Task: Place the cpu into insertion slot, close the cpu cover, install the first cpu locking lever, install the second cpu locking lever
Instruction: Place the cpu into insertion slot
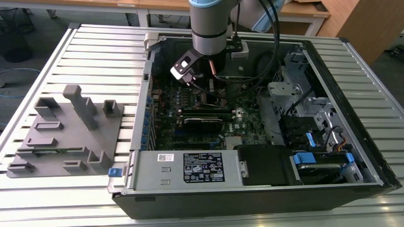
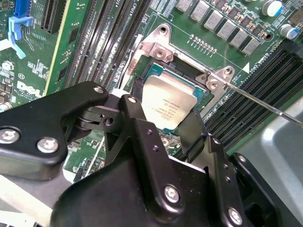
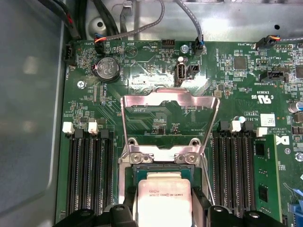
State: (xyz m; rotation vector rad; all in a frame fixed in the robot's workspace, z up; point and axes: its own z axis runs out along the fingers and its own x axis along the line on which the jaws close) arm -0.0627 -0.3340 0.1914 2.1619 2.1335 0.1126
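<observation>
- Inside the open computer case [image 1: 252, 198], lying on its side on a ribbed metal table [image 1: 94, 52]: 1 green motherboard [image 3: 156, 61], reached from above by the arm [image 1: 211, 23], a smooth grey cylinder with a pale blue band.
- Gripper [image 2: 165, 109]: matt black, angular links fastened with round silver screws. Its 2 fingers [image 2: 136, 94] are part open, at opposite edges of the cpu, as seen in both wrist views.
- The cpu [image 2: 171, 101]: flat square chip with a dull silver lid and rounded corners on a green base. It is held between the fingers directly over the insertion slot; I cannot tell whether it is fully seated.
- Insertion slot [image 2: 185, 72]: dark square recess, bordered by bright metal brackets with screw heads.
- The cpu cover [image 3: 170, 98]: thin, shiny metal frame with 1 large window, hinged up and standing open beyond the chip.
- Locking lever [image 2: 260, 101]: slim, straight wire rod running out from a bracket corner across the memory slots.
- Memory slots [image 3: 90, 175]: long, narrow, black, in parallel rows on both sides of the socket, with white end clips.
- Coin battery [image 3: 107, 69]: round, dark, in a black holder.
- Grey moulded fixture [image 1: 63, 137]: blocky uprights and pockets, on the table at the exterior view's left.
</observation>
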